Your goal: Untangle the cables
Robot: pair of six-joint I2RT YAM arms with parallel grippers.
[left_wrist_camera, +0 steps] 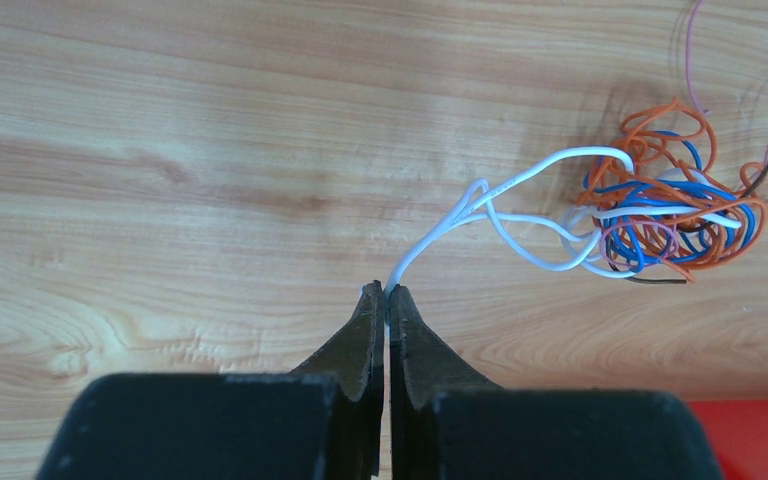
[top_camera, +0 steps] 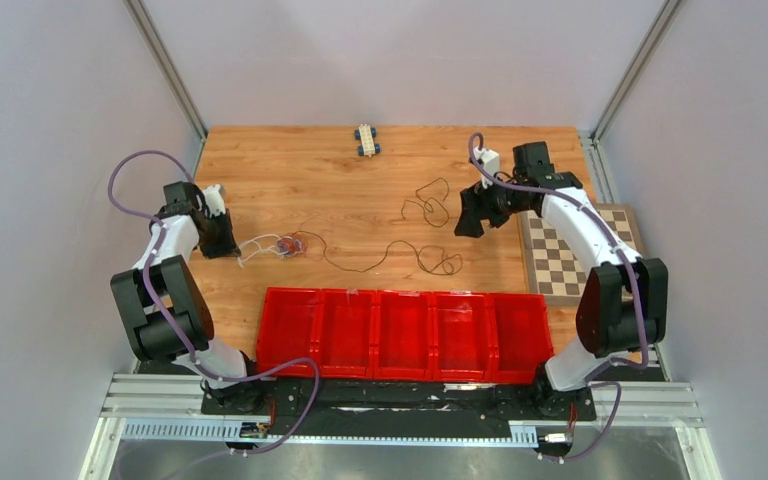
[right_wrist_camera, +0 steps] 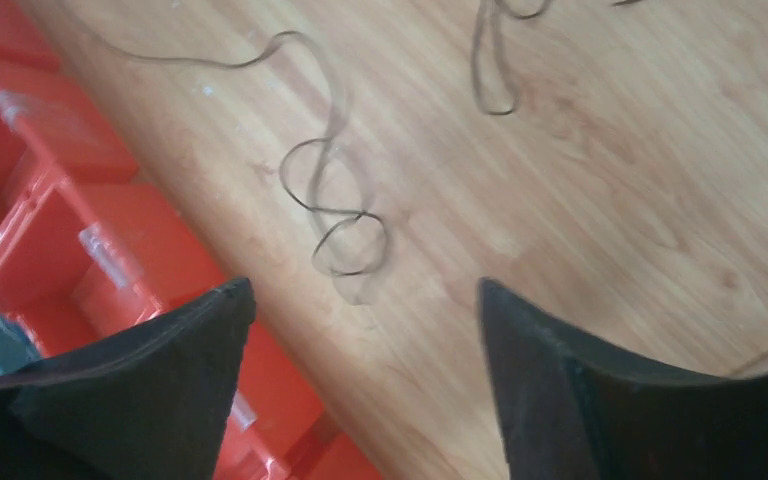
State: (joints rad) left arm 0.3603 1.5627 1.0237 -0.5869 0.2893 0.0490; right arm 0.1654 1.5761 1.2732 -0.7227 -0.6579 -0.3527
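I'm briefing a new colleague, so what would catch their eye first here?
An orange, blue and white knot of cables lies left of centre, the left hand shut on a white strand from it. Red bins line the near edge; the right hand hangs open over a loose dark cable.

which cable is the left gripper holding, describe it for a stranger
On the wooden table, find the multicoloured knot beside the left gripper. The white cable runs from it into that gripper's shut jaws; its neighbours are orange and blue.

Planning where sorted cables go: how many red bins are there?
5 red bins side by side in a row along the near edge of the table; none seem hidden.
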